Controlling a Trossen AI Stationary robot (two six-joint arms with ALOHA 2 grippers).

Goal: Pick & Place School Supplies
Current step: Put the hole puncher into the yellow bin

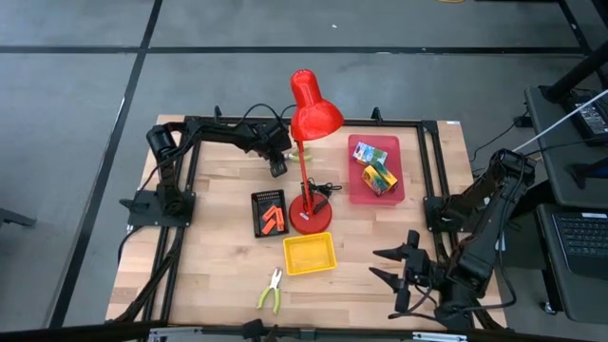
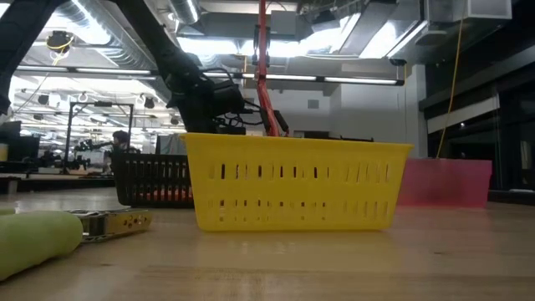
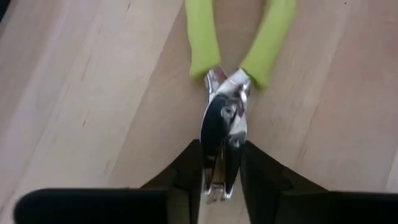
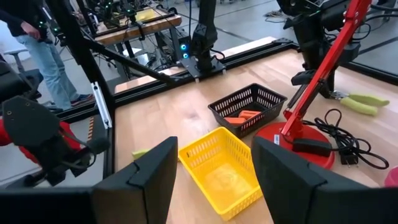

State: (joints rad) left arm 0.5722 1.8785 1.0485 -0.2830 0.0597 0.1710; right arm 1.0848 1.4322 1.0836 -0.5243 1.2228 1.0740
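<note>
Counting two pliers, I saw the loose pliers (image 1: 272,291) lying free, the other pliers (image 3: 225,118) clenched in the left pincer (image 3: 222,165), the right pincer (image 4: 214,152) gaping, and the crayon boxes (image 1: 377,169) overlapping.

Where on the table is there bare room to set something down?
Bare wood lies left of the black tray, and between the yellow tray and the waiting right gripper. It's crowded around the red lamp, where the left gripper meets pliers.

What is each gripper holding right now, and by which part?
The left gripper clamps the pliers by their metal nose; the yellow-green handles stick out free. The right gripper is open and holds nothing.
</note>
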